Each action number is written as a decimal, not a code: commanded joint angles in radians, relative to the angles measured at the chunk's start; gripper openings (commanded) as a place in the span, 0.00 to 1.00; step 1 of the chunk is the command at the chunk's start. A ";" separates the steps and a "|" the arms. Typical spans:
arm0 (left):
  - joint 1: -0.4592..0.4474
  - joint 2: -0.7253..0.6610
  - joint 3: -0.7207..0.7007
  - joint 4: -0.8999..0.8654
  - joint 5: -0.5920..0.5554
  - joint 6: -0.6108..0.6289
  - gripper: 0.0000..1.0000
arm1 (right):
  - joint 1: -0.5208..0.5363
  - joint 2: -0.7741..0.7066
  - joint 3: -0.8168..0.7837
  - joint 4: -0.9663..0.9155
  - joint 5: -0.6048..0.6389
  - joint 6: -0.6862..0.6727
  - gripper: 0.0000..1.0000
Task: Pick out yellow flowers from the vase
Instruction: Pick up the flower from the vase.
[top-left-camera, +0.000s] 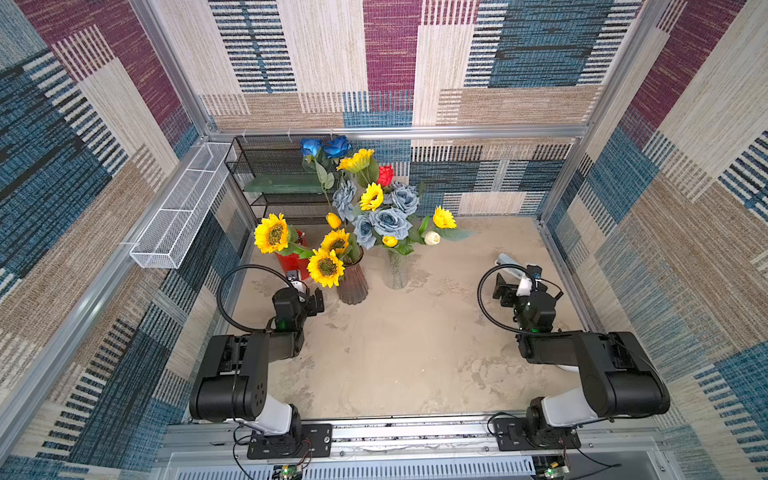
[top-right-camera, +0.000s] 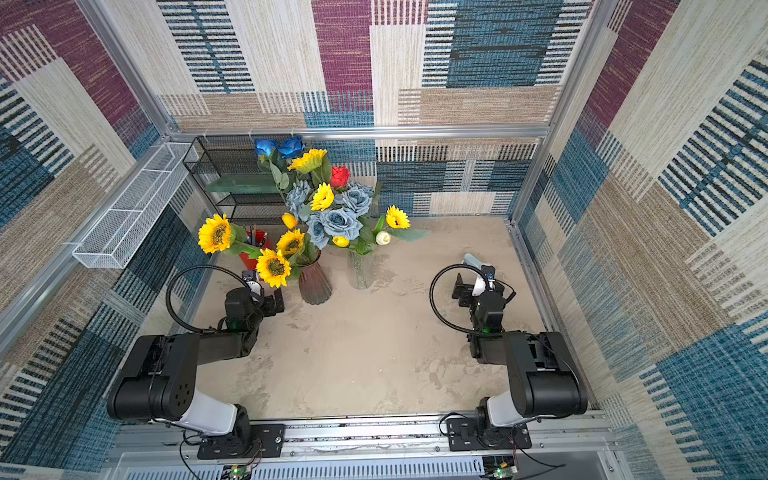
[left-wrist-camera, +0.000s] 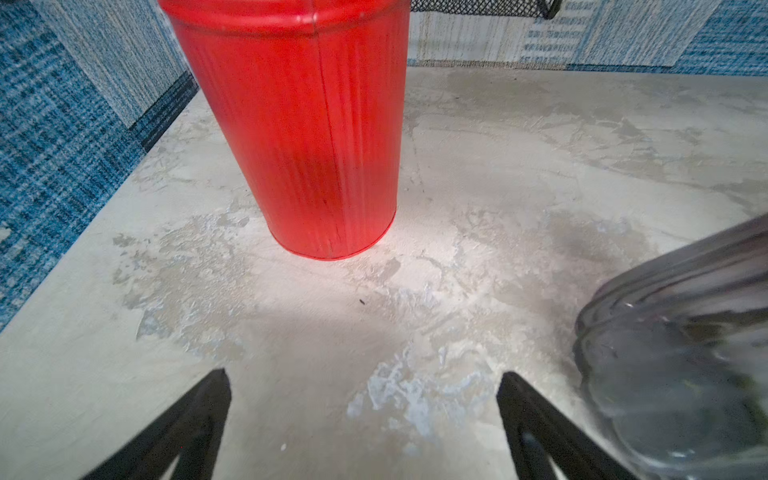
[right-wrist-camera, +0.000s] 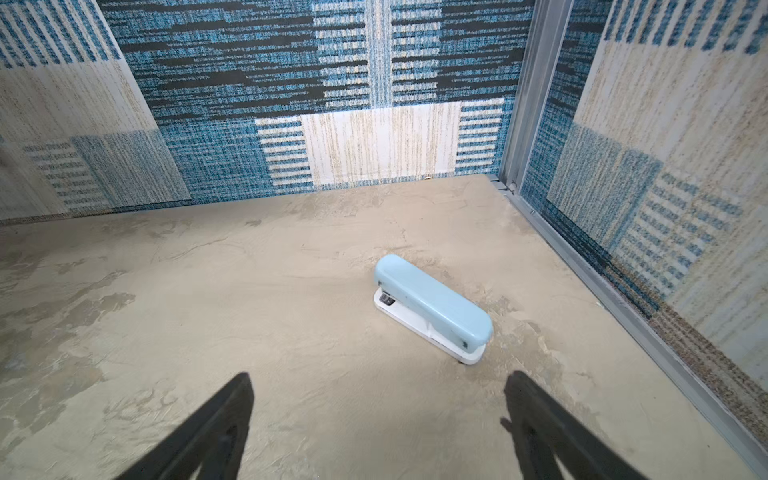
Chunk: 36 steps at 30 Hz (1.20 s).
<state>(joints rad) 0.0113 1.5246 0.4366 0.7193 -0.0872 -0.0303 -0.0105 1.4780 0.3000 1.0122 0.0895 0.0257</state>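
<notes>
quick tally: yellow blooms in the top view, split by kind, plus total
sunflowers: 6
yellow tulip buds: 2
Total: 8

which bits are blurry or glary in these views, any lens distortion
Left wrist view: the smoky glass vase at the edge is smeared out of focus, the red bin sharp. Right wrist view: the blue stapler is crisp, no glare. In both top views: even light, wide-angle lens splays the frame posts.
</notes>
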 joint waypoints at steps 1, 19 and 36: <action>0.003 -0.007 0.038 -0.047 0.033 0.024 0.99 | 0.001 0.001 0.003 0.012 0.006 0.004 0.96; 0.003 -0.007 0.039 -0.054 0.034 0.022 0.99 | -0.002 -0.001 0.003 0.014 0.001 0.006 0.96; 0.006 -0.148 0.066 -0.227 -0.120 -0.046 0.99 | 0.043 -0.094 0.169 -0.322 0.207 0.042 0.96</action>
<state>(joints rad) 0.0193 1.4368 0.4824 0.5900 -0.1192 -0.0505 0.0212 1.3994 0.4076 0.8539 0.1787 0.0380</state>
